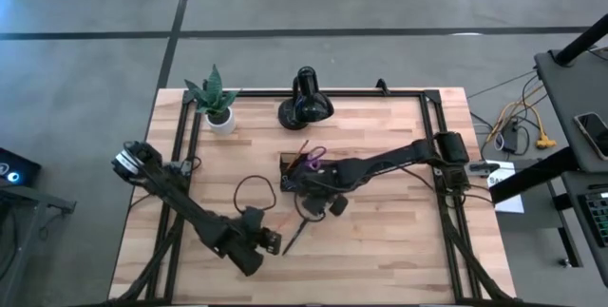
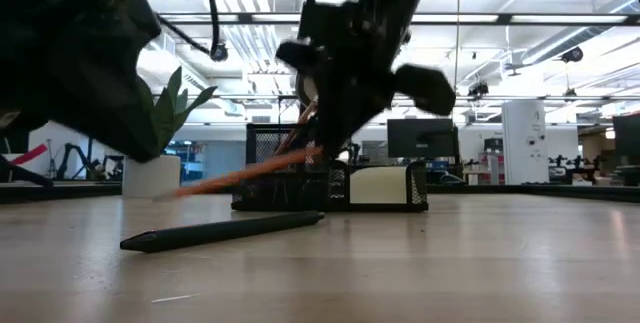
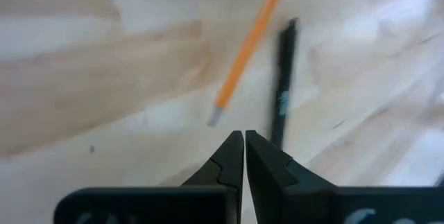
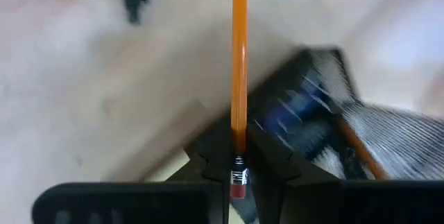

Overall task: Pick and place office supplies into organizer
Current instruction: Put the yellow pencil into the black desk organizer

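Note:
My right gripper (image 1: 309,204) hangs just in front of the black mesh organizer (image 1: 296,168), shut on an orange pencil (image 2: 250,171). Purple-handled scissors (image 1: 314,155) stand in the organizer, and a yellow sticky-note pad (image 2: 376,185) sits in its right part. A black pen (image 2: 222,230) lies flat on the table between the two grippers. My left gripper (image 3: 244,141) is shut on nothing. It hovers near the table's front, close to the pen's near end (image 1: 288,243). My right gripper pinches the pencil at its eraser end (image 4: 238,146) between the two fingers, with the eraser (image 4: 238,188) reaching back between them. The fingers come slanting down from above. The pencil slopes down away from them; whether its free end (image 2: 185,191) touches the table, I cannot tell.
A green plant in a white pot (image 1: 216,105) and a glossy black lamp (image 1: 305,104) stand along the far edge. The black cable loop (image 1: 253,191) left of the organizer is my left arm's own, held up at its wrist. Bare wood lies to the right and front right.

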You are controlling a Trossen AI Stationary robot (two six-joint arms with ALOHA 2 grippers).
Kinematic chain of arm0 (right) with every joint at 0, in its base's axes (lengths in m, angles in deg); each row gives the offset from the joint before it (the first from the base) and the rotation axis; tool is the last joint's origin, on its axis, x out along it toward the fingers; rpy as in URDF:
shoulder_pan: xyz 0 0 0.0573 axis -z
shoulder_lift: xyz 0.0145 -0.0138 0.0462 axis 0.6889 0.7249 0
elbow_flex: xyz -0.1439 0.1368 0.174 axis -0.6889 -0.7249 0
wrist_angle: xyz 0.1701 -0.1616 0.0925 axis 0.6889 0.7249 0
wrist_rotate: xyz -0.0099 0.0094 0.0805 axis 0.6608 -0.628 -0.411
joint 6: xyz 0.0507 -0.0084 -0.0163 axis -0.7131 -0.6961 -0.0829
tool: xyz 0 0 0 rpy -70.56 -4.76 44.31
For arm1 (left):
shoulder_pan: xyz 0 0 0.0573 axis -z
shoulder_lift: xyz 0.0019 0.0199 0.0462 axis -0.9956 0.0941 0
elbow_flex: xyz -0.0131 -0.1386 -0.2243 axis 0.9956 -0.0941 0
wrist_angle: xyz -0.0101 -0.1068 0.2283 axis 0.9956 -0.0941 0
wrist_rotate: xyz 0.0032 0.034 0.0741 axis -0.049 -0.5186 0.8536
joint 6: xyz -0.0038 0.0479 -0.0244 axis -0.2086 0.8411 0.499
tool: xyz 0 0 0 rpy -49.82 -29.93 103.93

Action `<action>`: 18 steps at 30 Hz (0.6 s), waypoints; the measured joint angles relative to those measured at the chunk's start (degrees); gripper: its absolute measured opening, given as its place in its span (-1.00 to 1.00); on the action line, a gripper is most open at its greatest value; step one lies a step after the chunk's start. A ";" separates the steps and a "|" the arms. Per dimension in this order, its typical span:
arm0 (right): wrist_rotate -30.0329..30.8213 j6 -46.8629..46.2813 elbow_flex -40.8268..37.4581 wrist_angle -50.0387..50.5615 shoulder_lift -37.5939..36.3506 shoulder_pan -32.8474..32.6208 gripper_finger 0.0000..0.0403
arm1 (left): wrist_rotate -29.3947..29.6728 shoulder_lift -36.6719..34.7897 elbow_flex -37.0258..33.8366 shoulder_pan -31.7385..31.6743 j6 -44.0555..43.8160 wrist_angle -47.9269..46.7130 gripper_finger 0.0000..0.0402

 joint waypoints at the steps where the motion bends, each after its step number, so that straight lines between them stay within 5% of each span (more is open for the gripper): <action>1: 2.26 -0.32 0.55 1.28 -0.69 -0.30 -0.86 | 1.19 -0.62 0.01 0.03 0.94 -0.17 -1.00; 8: 14.60 -6.60 4.26 10.62 -6.59 -2.19 -0.86 | 9.11 -5.57 -0.09 0.12 7.71 -2.31 -1.00; 13: 38.25 -15.80 7.13 22.78 -7.24 -3.44 -0.86 | 13.64 -8.65 -0.14 0.13 14.52 -2.63 -1.00; 18: 46.80 -13.69 7.25 24.04 -6.76 -3.27 -0.86 | 15.19 -9.54 -0.16 0.13 18.25 -2.48 -1.00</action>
